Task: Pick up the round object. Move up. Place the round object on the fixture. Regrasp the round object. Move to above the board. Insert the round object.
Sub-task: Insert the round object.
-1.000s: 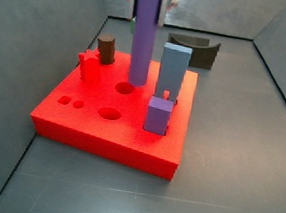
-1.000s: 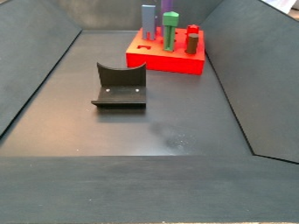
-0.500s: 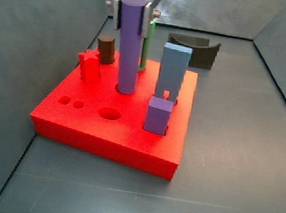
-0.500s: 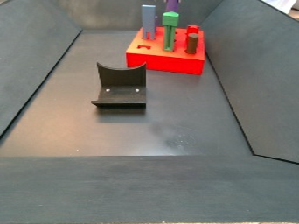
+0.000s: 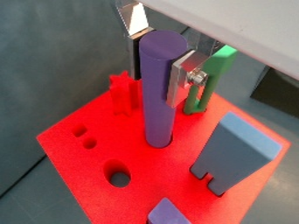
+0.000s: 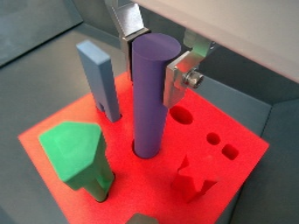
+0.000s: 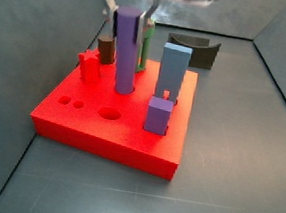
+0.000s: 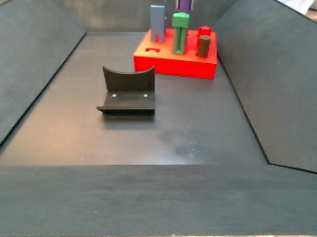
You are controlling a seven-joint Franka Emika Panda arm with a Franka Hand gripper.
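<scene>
Gripper (image 5: 162,54) sits right over the board (image 5: 100,162), silver fingers (image 5: 184,77) on either side of the top of the round object (image 5: 159,92). It's the tall purple cyl., standing upright w/ its lower end down in a hole near the board's middle. In both wrist views the plates look pressed against the peg's upper part, so the claw is pinching it (contact on the far plate is partly hidden, can't be 100% sure there).

Same grip seen in the wrist view from the opposite side: gripper (image 6: 158,52) on the purple peg (image 6: 149,96), base in the red slab (image 6: 233,179).

Around it on the board: green peg (image 6: 79,157) standing close by, a tall blue-grey block (image 6: 100,79), a red star-shaped piece (image 6: 194,178), plus a few open holes.

In a side view the peg (image 7: 124,50) stands vertical on the board (image 7: 102,133), a short purple block (image 7: 160,114) nearer the front edge.

The fixture (image 8: 128,91) is well apart from the board (image 8: 186,67), out on the dark floor, nothing on it.
</scene>
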